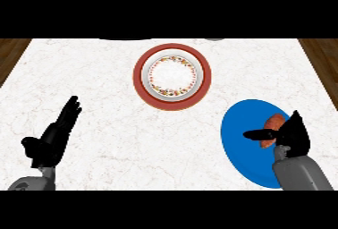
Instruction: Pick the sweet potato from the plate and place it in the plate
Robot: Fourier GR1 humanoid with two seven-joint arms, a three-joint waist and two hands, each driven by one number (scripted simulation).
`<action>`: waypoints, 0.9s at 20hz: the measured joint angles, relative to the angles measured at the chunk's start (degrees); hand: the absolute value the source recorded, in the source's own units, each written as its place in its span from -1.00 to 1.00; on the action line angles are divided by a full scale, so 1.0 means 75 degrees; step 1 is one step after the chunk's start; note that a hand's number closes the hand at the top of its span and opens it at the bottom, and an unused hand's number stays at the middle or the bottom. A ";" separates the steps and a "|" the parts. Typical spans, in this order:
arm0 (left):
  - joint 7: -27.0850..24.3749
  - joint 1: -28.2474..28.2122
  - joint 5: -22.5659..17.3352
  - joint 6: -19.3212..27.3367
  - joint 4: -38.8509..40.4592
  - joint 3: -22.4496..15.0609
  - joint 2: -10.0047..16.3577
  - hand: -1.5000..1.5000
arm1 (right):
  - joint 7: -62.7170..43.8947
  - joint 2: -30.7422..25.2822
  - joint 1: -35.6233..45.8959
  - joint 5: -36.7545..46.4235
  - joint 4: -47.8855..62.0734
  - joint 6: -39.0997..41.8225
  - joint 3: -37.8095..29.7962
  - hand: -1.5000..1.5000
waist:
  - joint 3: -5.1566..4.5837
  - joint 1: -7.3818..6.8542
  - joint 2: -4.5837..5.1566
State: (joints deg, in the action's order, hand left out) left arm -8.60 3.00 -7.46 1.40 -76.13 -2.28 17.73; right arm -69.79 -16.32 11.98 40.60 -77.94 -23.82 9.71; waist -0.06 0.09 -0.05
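A reddish-brown sweet potato (273,122) lies on the blue plate (244,147) at the right of the counter. My right hand (290,133) is on it, thumb reaching left across its near side and fingers along its right side, hiding much of it. Further back, near the middle, sits a white plate (173,76) with a flowered ring and a red rim, nothing on it. My left hand (54,137) rests open at the left, fingers straight and pointing away, far from both plates.
The pale marble counter (99,89) runs between the plates. Brown wooden floor (13,49) shows past its left and right edges. Dark shapes sit at the counter's far edge.
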 measured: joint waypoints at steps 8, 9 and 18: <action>0.0210 0.0070 0.0095 -0.0009 -0.0139 0.0099 -0.0073 0.00 | 0.0488 0.0168 -0.0166 -0.0197 0.0324 0.0286 -0.0548 1.00 | -0.0003 -0.0012 -0.0007; 0.0173 0.0065 0.0143 0.0000 -0.0106 0.0109 -0.0097 0.00 | 0.0594 0.0178 -0.0095 -0.0283 0.0453 0.0336 -0.0607 1.00 | -0.0014 -0.0015 -0.0012; 0.0168 0.0219 0.0282 -0.0169 0.0046 0.0208 -0.0240 0.00 | 0.1824 0.0070 0.0288 -0.0428 0.1122 0.0803 -0.0765 1.00 | -0.0074 -0.0069 -0.0029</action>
State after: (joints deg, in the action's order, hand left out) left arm -7.34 4.64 -5.35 0.13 -75.78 -0.72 15.93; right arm -56.11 -15.80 14.14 37.39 -69.52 -17.79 3.97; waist -0.61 -0.43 -0.28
